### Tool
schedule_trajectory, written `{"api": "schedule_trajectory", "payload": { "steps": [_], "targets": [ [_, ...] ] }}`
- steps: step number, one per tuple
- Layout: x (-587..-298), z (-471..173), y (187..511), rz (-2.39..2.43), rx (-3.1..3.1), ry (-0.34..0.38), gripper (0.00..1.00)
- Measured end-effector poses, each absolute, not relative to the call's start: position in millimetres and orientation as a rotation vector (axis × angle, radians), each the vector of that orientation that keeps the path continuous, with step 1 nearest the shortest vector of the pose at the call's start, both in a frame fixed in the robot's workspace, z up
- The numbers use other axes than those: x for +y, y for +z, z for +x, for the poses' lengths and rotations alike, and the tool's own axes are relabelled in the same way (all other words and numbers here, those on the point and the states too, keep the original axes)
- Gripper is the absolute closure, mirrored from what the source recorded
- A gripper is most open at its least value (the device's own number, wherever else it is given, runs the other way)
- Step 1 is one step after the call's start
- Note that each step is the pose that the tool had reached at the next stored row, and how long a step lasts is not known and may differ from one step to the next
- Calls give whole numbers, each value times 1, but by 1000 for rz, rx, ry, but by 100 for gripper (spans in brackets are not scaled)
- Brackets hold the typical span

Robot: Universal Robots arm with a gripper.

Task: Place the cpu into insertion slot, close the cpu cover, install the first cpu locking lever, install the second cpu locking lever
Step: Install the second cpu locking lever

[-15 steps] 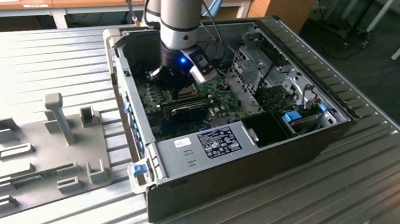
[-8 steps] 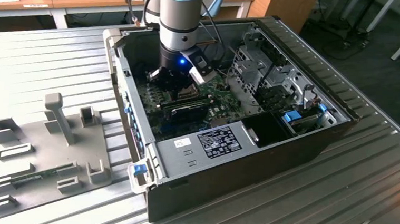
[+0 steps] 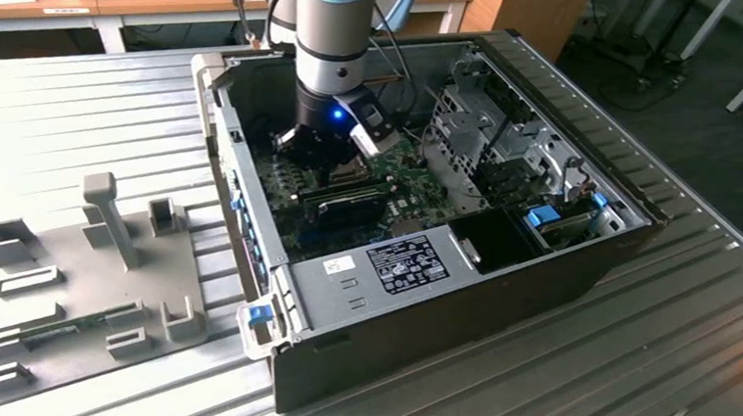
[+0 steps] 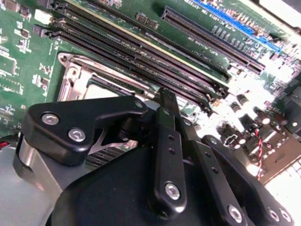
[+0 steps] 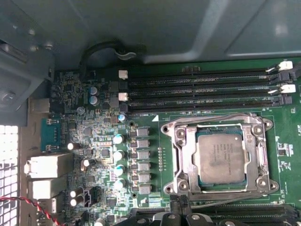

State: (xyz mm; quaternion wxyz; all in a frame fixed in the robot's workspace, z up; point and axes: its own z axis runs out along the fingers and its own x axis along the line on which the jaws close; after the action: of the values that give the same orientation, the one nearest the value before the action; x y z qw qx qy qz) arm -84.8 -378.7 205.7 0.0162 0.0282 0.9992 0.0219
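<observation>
One cpu sits in the insertion slot under one cpu cover; tool clenched, empty.

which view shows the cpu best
The first wrist view: the cpu lies face-up and unobstructed inside the cpu cover, whole outline visible. In the second wrist view, only a pale sliver of it shows behind the gripper. In the exterior view the arm stands over that spot.
</observation>
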Motion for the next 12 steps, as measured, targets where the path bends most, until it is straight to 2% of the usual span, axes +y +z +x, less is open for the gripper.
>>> {"api": "schedule_trajectory", "payload": {
  "steps": [12],
  "targets": [
    [-375,-85,204,88,3107,68,90]
  ]
}}
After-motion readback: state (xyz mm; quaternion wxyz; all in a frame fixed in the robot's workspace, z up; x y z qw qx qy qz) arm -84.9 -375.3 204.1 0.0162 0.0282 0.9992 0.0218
